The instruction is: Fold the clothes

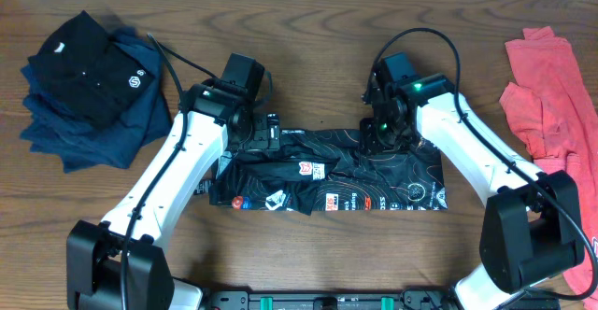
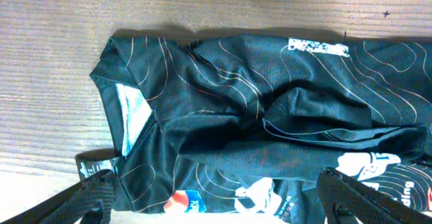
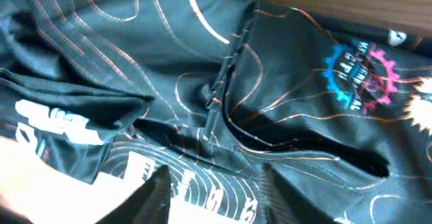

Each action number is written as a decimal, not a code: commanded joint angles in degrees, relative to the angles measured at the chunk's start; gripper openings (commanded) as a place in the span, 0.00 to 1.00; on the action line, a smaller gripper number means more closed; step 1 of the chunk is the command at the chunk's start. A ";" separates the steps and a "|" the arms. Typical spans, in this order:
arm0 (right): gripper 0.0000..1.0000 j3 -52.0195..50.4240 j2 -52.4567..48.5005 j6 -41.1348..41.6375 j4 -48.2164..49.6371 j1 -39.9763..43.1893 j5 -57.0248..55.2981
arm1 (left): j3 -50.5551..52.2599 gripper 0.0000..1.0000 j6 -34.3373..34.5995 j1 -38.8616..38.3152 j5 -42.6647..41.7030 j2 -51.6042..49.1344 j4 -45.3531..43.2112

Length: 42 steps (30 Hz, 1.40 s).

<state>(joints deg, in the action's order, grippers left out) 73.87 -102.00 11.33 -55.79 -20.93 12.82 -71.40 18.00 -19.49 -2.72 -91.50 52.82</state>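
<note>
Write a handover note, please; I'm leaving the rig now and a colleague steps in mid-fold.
Left gripper: open, above one end of the black contour-print sports jersey.
Right gripper: looks open, low over the other end, near its blue-pink gear logo.
Jersey: a long narrow band midway on the wooden table, rumpled along its far edge.
Done: lengthwise folds, apparently.
Left: probably smoothing, then folding the ends across.
Aside: crumpled coral-red shirt at the right; black polo atop a dark-blue pile at the left.
</note>
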 commanded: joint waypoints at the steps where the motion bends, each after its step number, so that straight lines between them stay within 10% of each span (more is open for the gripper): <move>1: 0.33 -0.17 -0.35 -1.75 -0.85 -0.35 -2.93 | -0.02 0.96 -0.31 0.50 0.85 -0.20 0.52; 6: 0.38 -0.20 -0.35 8.90 -4.26 -0.35 -21.20 | -0.02 0.96 -0.31 0.50 0.85 -0.20 0.52; 22: 0.39 -9.22 -0.35 10.93 1.09 -0.35 -21.59 | -0.02 0.96 -0.31 0.50 0.85 -0.20 0.57; 30: 0.28 -10.36 -0.35 10.95 3.30 -0.35 -21.35 | -0.02 0.96 -0.31 0.50 0.85 -0.20 0.57; 35: 0.02 -10.36 -0.35 10.95 3.30 -0.35 -21.38 | -0.02 0.96 -0.31 0.50 0.85 -0.20 0.59; 42: 0.01 -10.36 -0.35 10.82 3.32 -0.37 -19.80 | -0.02 0.96 -0.31 0.50 0.85 -0.20 0.72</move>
<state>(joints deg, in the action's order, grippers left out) 63.75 -102.00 21.96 -52.60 -20.93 -7.53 -71.40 18.00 -19.49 -2.57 -91.50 53.17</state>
